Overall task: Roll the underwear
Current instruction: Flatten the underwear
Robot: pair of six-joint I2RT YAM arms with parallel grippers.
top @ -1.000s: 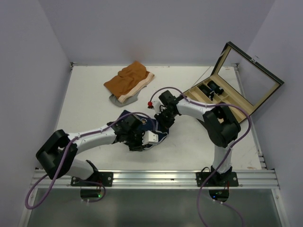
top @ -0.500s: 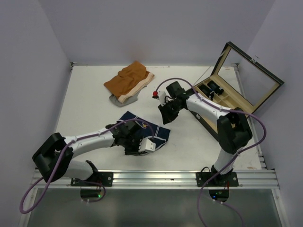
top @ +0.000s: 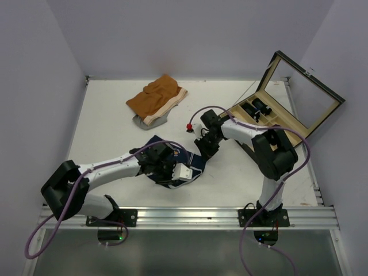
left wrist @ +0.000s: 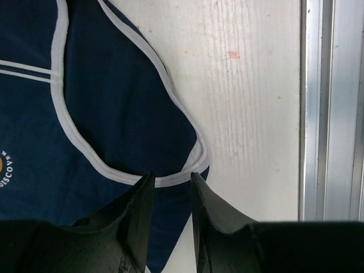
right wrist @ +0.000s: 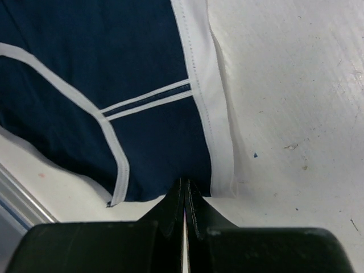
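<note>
— Underwear (top: 192,160) lies flat on the table (top: 109,126), near the middle.

— The left gripper (left wrist: 170,181) is partly open over its hem (left wrist: 114,170), holding nothing, I think. The right gripper (right wrist: 183,183) is closed at the waistband (right wrist: 219,142). If only one side grips, the roll may go crooked.

Orange shorts (top: 156,98) atop grey garment (top: 142,122), open wooden box (top: 283,123) at right, white table (top: 109,132)

L tool (top: 183,171) over navy underwear (top: 192,161), R tool (top: 203,150) adj
</note>
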